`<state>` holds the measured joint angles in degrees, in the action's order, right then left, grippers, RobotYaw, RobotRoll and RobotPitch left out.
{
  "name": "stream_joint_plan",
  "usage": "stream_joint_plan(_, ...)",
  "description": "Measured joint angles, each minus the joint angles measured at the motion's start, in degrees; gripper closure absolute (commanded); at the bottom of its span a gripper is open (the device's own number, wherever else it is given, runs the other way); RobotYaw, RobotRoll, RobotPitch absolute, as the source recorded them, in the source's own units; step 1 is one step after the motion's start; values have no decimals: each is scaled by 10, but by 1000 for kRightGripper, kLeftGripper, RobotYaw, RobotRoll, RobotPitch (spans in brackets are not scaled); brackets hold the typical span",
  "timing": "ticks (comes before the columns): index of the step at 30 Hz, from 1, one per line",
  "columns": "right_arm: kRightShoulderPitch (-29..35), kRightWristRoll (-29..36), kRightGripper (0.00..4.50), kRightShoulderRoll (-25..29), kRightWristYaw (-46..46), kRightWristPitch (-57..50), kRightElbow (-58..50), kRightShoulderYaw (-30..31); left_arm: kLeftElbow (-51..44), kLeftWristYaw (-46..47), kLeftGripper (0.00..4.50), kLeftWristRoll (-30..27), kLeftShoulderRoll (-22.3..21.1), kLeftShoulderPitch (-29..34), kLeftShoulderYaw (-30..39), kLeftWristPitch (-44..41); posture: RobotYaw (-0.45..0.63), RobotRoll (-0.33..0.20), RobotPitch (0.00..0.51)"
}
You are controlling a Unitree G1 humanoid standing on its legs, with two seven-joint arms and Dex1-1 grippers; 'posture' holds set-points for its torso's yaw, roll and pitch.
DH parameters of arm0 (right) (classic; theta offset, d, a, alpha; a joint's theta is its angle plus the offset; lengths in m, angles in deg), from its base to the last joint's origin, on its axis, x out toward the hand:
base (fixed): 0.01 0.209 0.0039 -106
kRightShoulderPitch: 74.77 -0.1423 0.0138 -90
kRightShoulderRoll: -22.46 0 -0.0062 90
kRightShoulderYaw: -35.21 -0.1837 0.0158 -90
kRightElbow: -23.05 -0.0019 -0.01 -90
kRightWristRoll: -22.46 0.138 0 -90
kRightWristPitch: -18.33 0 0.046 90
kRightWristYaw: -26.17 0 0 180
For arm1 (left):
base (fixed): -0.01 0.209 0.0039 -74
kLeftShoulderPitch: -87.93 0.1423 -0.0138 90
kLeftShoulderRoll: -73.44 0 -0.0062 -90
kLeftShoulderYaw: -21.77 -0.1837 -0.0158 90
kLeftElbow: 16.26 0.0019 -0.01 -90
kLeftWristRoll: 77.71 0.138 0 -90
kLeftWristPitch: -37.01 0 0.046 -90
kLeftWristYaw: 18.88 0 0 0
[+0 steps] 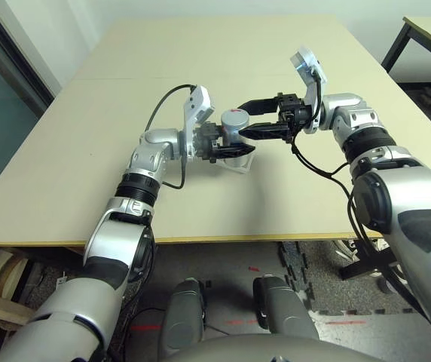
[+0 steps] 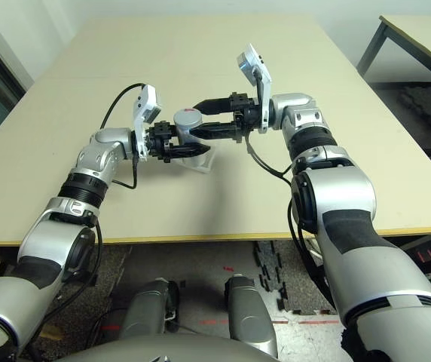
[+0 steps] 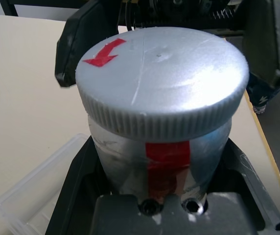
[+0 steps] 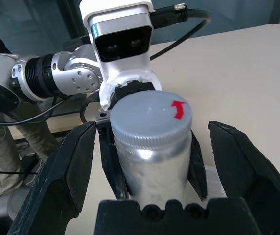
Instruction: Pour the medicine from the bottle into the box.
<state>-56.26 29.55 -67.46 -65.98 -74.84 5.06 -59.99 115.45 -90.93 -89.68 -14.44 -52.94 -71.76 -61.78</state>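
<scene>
One red arrow (image 3: 102, 54) on bottle (image 3: 162, 147) cap (image 3: 162, 81).

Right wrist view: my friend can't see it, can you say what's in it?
A silvery bottle with its grey cap still on stands between the right gripper's open black fingers. The left gripper clamps the bottle from the far side, over a beige table.
</scene>
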Motion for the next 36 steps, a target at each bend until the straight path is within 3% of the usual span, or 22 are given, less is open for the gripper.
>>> stream_joint_plan(21,-2,0,0,-30,61,12,0,-2,-1,0,1818,0,3,0,-6,0,-150,0,51)
stream_joint_plan(36,-3,0,0,-12,69,11,4,-2,-1,11,1818,0,2,1,-5,-7,-153,0,57)
